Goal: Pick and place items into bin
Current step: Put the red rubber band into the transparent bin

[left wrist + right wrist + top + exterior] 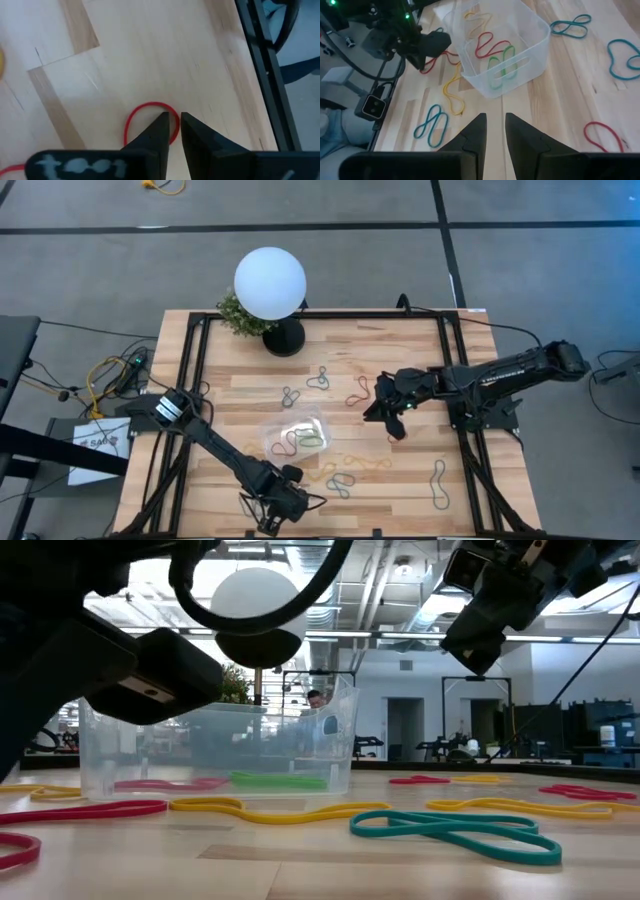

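My left gripper (pixel 172 125) sits at the counter's (pixel 400 490) near edge, fingers narrowed astride a red band (pixel 150 120); right gripper (pixel 495 127) hovers narrow beside the bin (pixel 495 50).

Bright, even light falls on the table (pixel 400 480) with soft shadows. In the low view, ceiling lights glare; near things look blurry, maybe too close.
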